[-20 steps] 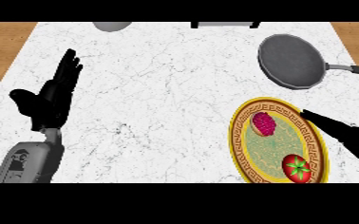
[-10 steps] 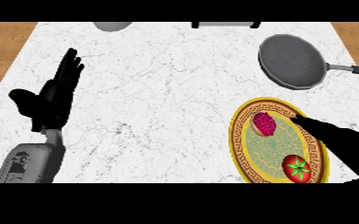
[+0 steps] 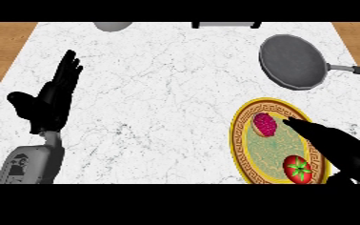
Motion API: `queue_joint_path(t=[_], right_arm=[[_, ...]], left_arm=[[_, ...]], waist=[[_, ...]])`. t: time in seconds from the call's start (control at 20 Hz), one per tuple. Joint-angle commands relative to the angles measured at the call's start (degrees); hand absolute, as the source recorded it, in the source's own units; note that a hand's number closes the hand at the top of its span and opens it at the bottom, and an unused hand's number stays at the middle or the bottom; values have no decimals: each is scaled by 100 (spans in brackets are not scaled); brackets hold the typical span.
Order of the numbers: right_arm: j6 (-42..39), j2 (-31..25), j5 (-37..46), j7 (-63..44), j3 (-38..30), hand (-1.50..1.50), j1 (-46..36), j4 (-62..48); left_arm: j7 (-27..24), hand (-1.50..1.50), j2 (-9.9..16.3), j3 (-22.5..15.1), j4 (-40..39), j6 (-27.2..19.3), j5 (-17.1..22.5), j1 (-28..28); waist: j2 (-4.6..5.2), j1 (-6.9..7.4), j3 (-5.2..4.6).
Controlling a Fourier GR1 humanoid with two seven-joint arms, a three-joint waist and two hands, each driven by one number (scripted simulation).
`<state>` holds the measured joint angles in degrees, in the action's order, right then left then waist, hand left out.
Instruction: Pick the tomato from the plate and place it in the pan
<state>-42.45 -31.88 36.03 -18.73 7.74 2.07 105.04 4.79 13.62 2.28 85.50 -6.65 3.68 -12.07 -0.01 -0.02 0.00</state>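
Hovering open-fingered over the plate, the right hand has the tomato just below: round, smooth, soft; cup its sides.

tomato on plate, pan behind

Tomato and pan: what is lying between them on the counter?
In the head view, between the tomato and the pan lie the right hand, a pink food piece, the plate's rim, then bare counter.
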Motion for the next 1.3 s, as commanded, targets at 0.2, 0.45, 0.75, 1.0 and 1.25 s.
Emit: queue_joint_path(t=[0.2,0.45,0.75,1.0,1.25], right_arm=[[-34,256,758,345,84,-150,-156,-501],[-77,563,1013,253,334,-150,-63,-691],[55,403,1166,1058,271,150,-263,-1424],[538,202,1482,1795,540,150,109,-1219],[507,300,1635,1923,464,150,290,-1098]], left_arm=[[31,0,9,260,-111,294,0,-104],[-254,0,-72,324,-85,369,-8,238],[-218,0,-58,441,-544,337,-117,-402],[15,0,-82,390,-310,267,-231,-264],[183,0,-107,437,-132,379,-154,-235]], waist=[[-1,-3,0],[-1,6,0],[8,3,1],[1,-6,1],[-3,-7,1]])
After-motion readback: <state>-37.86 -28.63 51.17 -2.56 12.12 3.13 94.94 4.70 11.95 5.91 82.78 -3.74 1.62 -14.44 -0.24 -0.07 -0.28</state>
